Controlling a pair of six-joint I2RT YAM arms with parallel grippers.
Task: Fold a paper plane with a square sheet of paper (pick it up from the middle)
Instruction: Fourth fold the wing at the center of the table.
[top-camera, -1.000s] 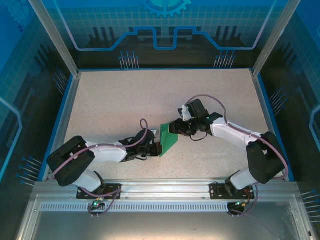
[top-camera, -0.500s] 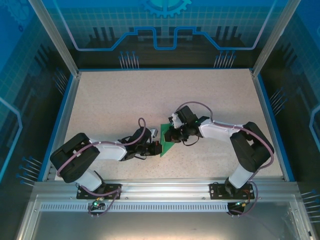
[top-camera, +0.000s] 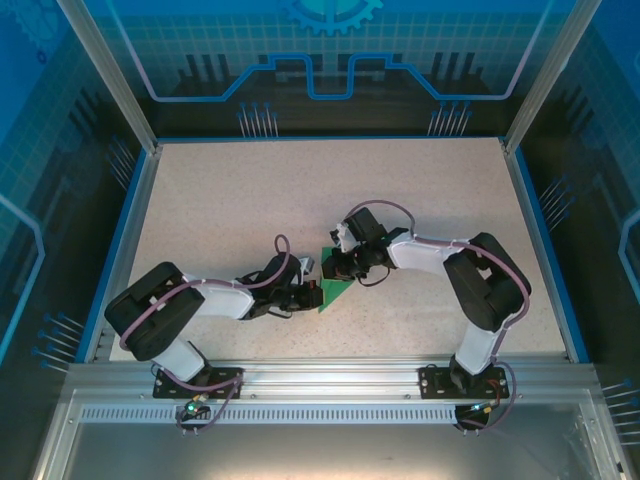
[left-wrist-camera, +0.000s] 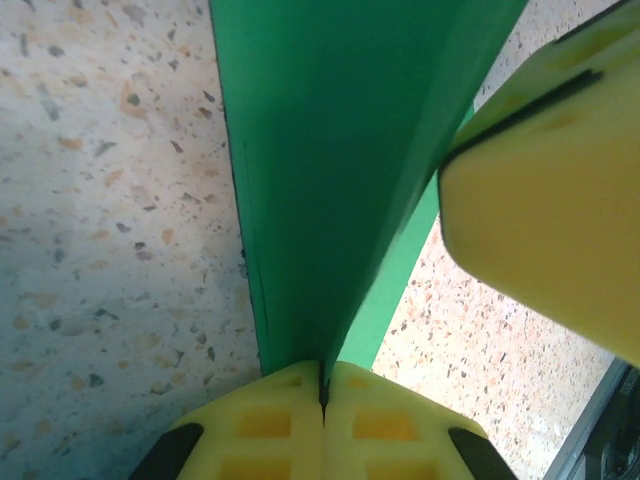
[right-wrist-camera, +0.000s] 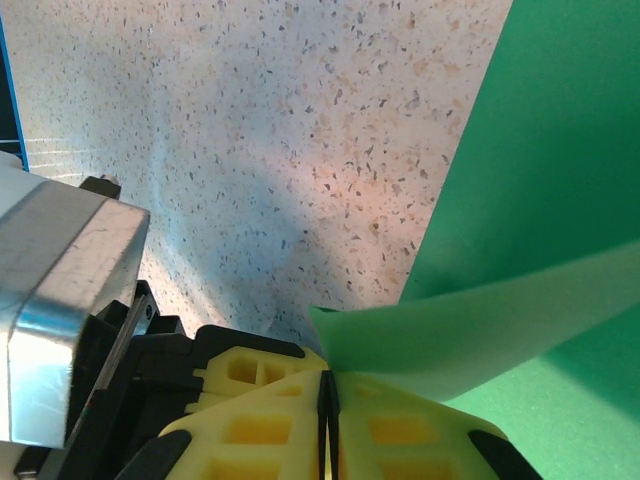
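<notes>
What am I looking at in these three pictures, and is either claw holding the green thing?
Two robot arms stand at the near edge of a speckled table. The wide picture looks down from above and behind them: the left gripper and right gripper meet at a folded green paper. The other two come from cameras on each wrist, looking along yellow padded fingers. Left wrist: the left gripper is shut on the paper. Right wrist: the right gripper is nearly closed, beside a fold of it.
</notes>
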